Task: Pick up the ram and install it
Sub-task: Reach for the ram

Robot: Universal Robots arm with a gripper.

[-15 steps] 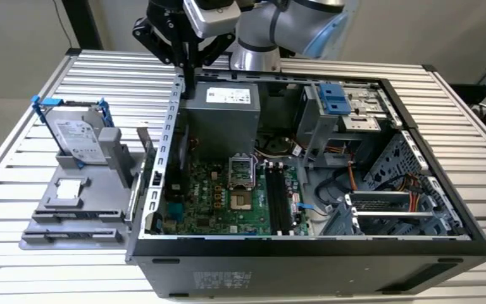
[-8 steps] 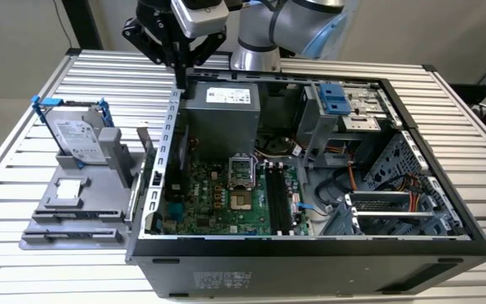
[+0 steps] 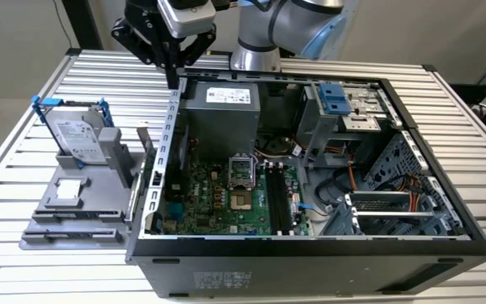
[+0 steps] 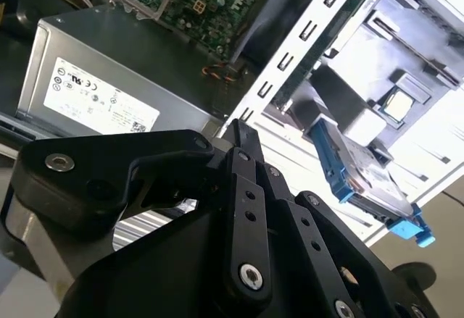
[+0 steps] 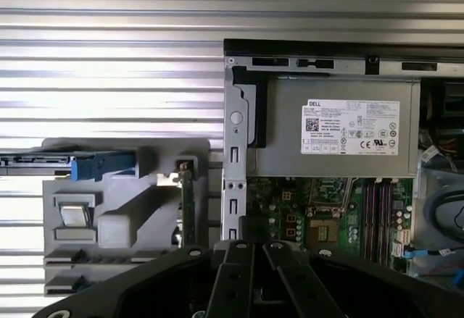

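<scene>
Ram (image 5: pixel 187 206) stands edge-on, lower end hidden behind tool (image 5: pixel 254 245), pressed together, empty.

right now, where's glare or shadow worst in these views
second wrist view: grey holder washes out white behind the dark tool; first wrist view: glare streaks across the table slats; exterior view: even light, deep shadow inside the computer case

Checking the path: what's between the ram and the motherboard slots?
The case's metal side wall stands between the ram and the slots, in the first wrist view.
</scene>
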